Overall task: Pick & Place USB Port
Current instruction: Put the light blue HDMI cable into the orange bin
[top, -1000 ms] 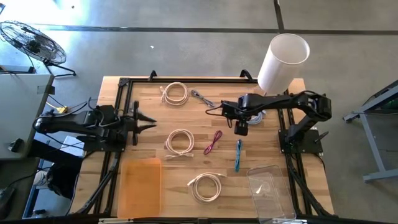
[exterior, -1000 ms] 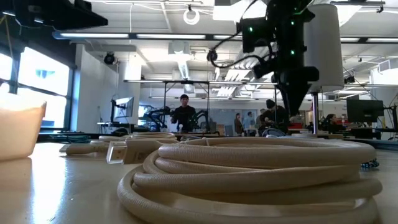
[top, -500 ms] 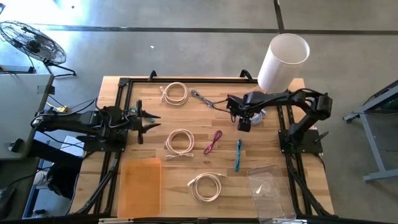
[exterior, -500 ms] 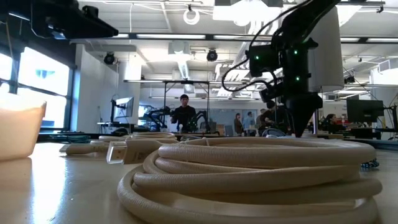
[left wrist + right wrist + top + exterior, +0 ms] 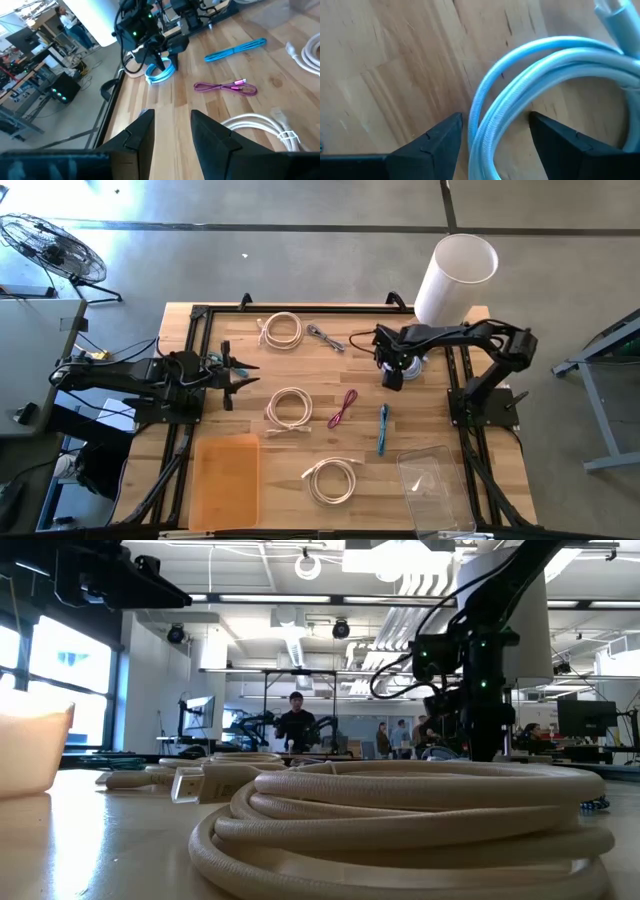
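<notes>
Down at the worktop's far right side, beside the white cylinder, the right claw points at the wood with its fingers spread wide, straddling a strand of the light-blue coiled cable; the pads stand either side of the loop and do not clamp it. From the left wrist view that same cable lies as a small coil on the planks just under the right arm's tip. Nearer the middle lie a magenta cable and a blue bundled cable, apart from each other. 3 cream coiled cables sit on the worktop: one far, one central, one near. An orange tray and a clear bin rest at the near edge. The left claw hovers at the left side, fingers parted, holding nothing
</notes>
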You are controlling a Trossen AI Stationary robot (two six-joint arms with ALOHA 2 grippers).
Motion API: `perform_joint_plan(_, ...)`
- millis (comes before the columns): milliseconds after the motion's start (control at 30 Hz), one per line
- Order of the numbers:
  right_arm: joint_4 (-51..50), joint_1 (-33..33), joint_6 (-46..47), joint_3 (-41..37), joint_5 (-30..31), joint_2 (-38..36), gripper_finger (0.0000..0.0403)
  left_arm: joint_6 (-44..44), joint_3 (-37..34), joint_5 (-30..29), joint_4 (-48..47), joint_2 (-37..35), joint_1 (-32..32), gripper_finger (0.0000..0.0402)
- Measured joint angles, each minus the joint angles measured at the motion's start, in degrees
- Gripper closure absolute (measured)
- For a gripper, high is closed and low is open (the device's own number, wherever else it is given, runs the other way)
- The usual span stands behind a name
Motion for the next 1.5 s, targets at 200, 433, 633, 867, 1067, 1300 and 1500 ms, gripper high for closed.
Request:
perform_joint_plan(200, 3.4, 0.1, 0.1, -1.9, -0.9, -0.2, 0.0230, 0.0, 0.0, -0.6, 0.0, 0.6, 0.0, 0.0277)
perform_joint_plan(433, 4.6, 0.1, 0.5, -2.0, -1.2, -0.1, 0.0372, 0.0, 0.0, -0.6, -1.0, 0.5, 0.0, 0.0277)
perform_joint_plan(633, 5.4, 2.5, 2.6, -1.9, -0.2, -0.1, 0.0372, 0.0, 0.0, -0.6, -2.2, 0.5, 0.0, 0.0277)
perform_joint_plan(867, 0.8, 9.7, 3.5, 4.2, 6.5, 0.5, 0.0372, 0.0, 0.0, -0.6, -2.7, 0.5, 0.0, 0.0277)
perform_joint_plan(1067, -0.7, 17.2, 3.3, 12.6, 7.3, 0.3, 0.0372, -0.2, 0.0, 0.1, -3.0, 0.5, 0.0, 0.0277)
perform_joint_plan(1300, -0.3, 26.2, -2.3, 25.5, 2.2, 0.3, 0.0372, 5.1, 0.0, 6.5, -3.1, 0.5, 0.0, 0.0277)
perform_joint_plan(1500, 2.9, 30.3, -6.3, 33.2, -6.6, 0.2, 0.0372, 15.6, 0.0, 7.2, -2.3, 0.5, 0.0, 0.0277)
